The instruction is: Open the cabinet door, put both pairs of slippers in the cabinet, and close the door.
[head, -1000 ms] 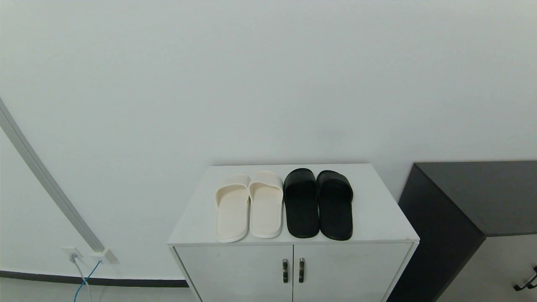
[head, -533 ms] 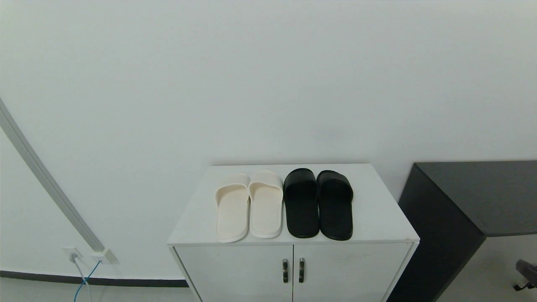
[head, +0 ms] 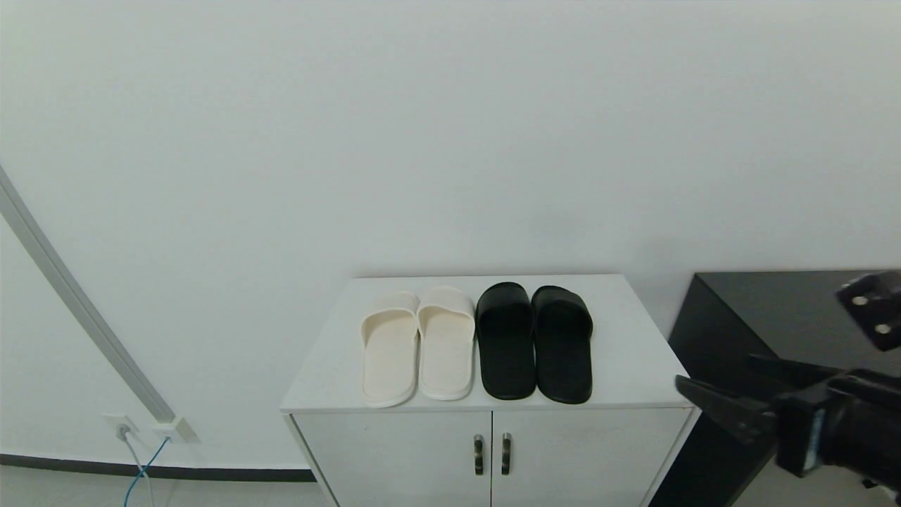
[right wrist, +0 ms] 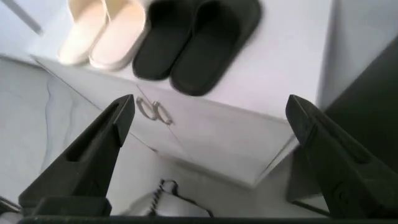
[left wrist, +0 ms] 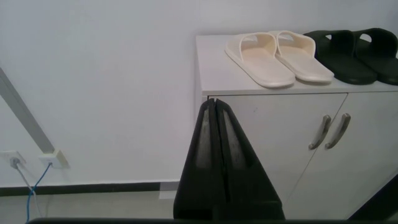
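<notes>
In the head view, a white cabinet [head: 654, 380] stands against the wall with both doors [head: 394, 458] shut and their two handles [head: 492, 454] side by side at the middle seam. On its top, the cream slippers [head: 417, 348] lie on the left and the black slippers [head: 535, 345] on the right. The pairs touch, toes toward the wall. A dark unit [head: 809, 317] stands just beside the cabinet's right side. The right gripper [head: 714, 371] hangs in front of that unit with its jaws spread wide, holding nothing, one fingertip overlapping the cabinet's corner in the view. To the left, a grey strip [head: 70, 296] runs down the wall to an outlet [head: 120, 424] with a blue cable [head: 144, 472].

In the left wrist view, the left gripper [left wrist: 215, 107] has its fingers pressed together, empty, in front of the cabinet's left side and below its top.

In the right wrist view, the slippers, handles and cabinet front show between the wide jaws, with nothing in the way.
</notes>
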